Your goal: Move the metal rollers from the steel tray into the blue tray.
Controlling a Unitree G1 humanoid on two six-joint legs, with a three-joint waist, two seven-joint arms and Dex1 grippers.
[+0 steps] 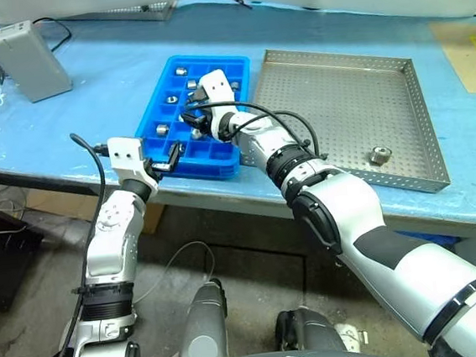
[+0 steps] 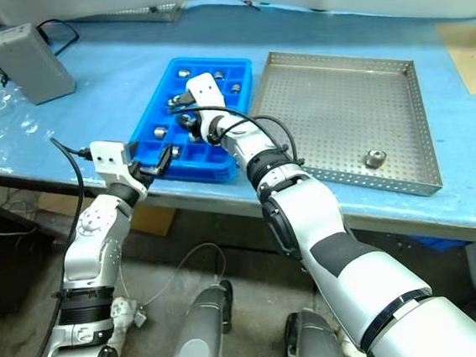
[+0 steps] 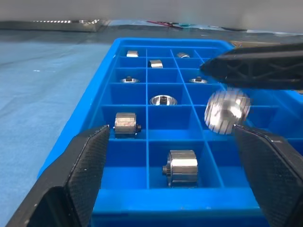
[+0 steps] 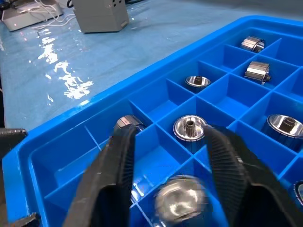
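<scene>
- Metal rollers (image 3: 182, 166) sit in many of the little square boxes of the blue tray (image 1: 153, 100), one in each box. The tray is at the upper middle of the head views.
- One roller (image 4: 182, 203) is in the air between the two black fingers of the right gripper (image 4: 169, 132). It looks blurry and I see a small gap on each side of it.
- So the right gripper has let go. Its fingers stand apart over the near part of the blue tray.
- One more roller (image 1: 378, 155) lies in the steel tray (image 1: 340, 101), at the middle right of the head views, close to the near wall. I think it is the last one to move.
- The left gripper (image 1: 171, 158) is spread wide and holds nothing. It points at the near edge of the blue tray.
- I think the rollers are hard and a bit heavy for such small things. They will not bend or break.
- They look smooth and shiny, so they can slip out of a loose pinch. They are round, so they can roll away if bumped.
- A good place to pinch one is across its round sides, right at the middle, with both fingers pressing evenly.
- Dropped from too high, one may bounce into the wrong box, so letting go low is better.
</scene>
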